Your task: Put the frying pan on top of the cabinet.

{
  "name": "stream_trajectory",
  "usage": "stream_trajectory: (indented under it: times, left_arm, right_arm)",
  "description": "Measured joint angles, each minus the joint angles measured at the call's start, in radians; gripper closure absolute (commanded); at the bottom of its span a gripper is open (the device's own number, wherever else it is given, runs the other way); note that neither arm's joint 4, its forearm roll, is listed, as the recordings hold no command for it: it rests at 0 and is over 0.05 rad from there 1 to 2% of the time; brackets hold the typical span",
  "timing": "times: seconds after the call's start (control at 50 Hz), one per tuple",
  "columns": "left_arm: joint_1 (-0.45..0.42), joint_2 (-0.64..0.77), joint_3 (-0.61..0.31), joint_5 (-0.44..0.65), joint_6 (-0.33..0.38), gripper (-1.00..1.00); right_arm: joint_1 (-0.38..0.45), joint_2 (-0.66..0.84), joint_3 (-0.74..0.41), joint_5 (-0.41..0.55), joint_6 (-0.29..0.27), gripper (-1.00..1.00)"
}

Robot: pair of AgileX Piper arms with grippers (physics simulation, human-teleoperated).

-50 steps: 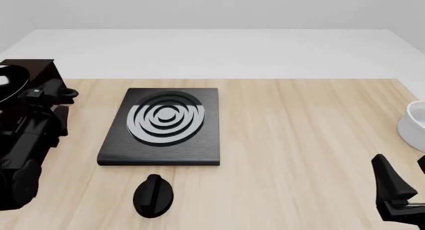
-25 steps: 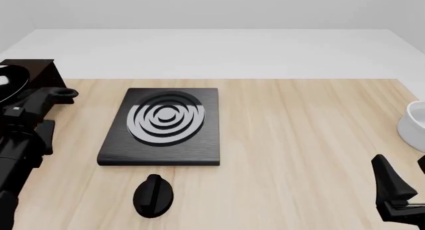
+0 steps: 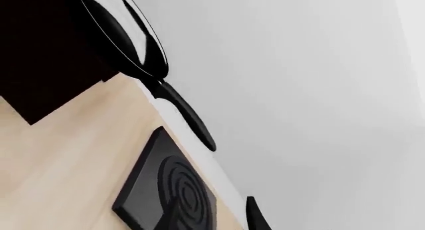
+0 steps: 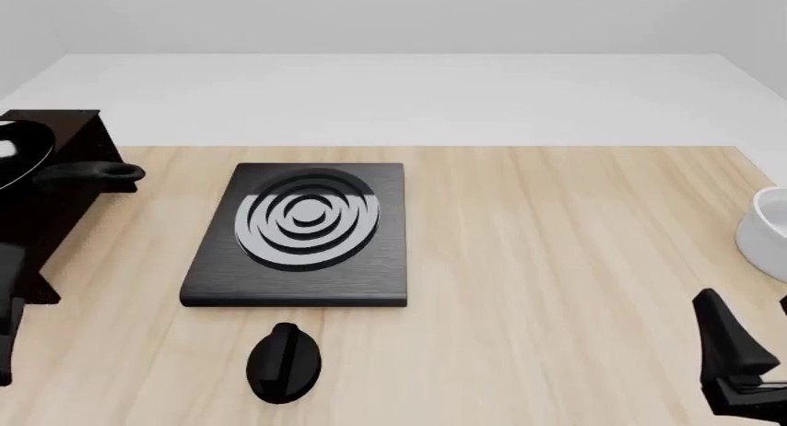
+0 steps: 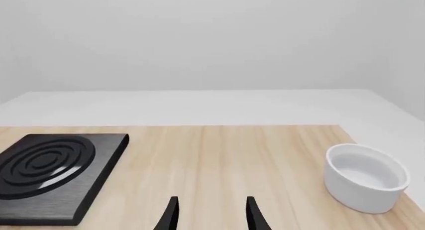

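Currently, step: placement judged done; the frying pan [image 4: 22,154] is seen on the cabinet [image 4: 55,200], far left of the front view, handle overhanging toward the stove plate [image 4: 299,234].
Left gripper: barely visible; spread cannot be told.
Right gripper [image 5: 209,212]: parted, empty, lower right.
Next: nothing further seems required beyond clearing the arms.

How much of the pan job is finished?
It looks almost all done. The frying pan sits on top of the cabinet, with its handle poking out past the edge. Nothing is being held: the left hand is off the pan, and the right hand is open over the table. What may be left is moving the arms away.
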Motion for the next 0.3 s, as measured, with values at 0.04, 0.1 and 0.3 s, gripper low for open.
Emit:
stream_trajectory:
  times: [0.04, 0.1, 0.3]
  left_arm:
    - [0.003, -0.036, -0.008, 0.031, 0.031, -1.0]
    - [0.013, -0.077, -0.02, 0.058, 0.084, -1.0]
    - [0.049, -0.152, 0.001, 0.06, 0.249, -1.0]
  right_arm:
    - [-0.001, -0.004, -0.001, 0.004, 0.0, -1.0]
    - [-0.004, -0.008, -0.005, 0.009, 0.0, -1.0]
    - [-0.012, -0.018, -0.024, 0.028, -0.005, -1.0]
